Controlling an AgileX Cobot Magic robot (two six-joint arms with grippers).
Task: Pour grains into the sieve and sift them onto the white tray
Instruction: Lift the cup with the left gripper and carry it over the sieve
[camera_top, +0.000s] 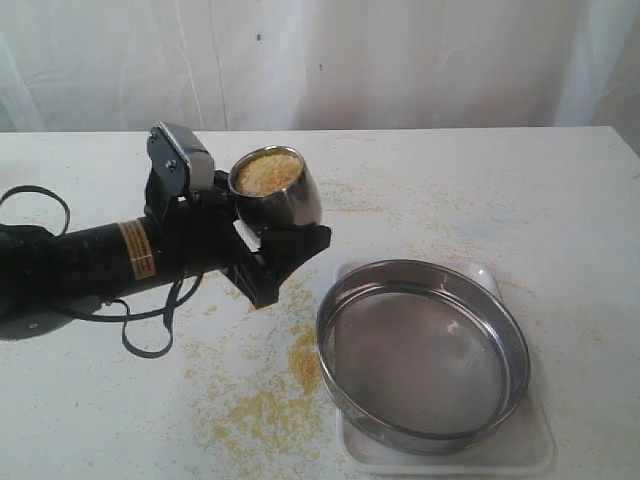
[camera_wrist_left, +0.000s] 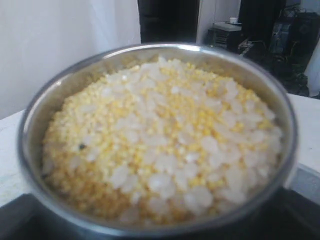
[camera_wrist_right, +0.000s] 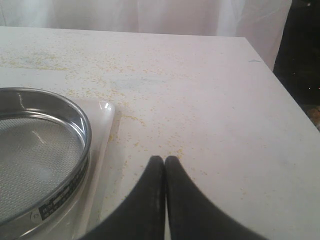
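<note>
My left gripper (camera_top: 283, 232) is shut on a small shiny steel cup (camera_top: 284, 198), held above the table to the upper left of the sieve and tipped slightly away from it. The cup is full of grains (camera_wrist_left: 160, 135), yellow granules mixed with whitish ones, which also show in the exterior view (camera_top: 266, 171). The sieve (camera_top: 423, 355), a wide steel ring with empty grey mesh, sits on the white tray (camera_top: 535, 448). My right gripper (camera_wrist_right: 165, 160) is shut with nothing in it, low over the table beside the tray (camera_wrist_right: 102, 131) and the sieve (camera_wrist_right: 35, 150).
Spilled yellow grains (camera_top: 270, 400) lie on the white table left of the sieve, with a thinner scatter (camera_wrist_right: 125, 95) further back. The table's edge (camera_wrist_right: 280, 85) runs well to the right of my right gripper. A white curtain hangs behind.
</note>
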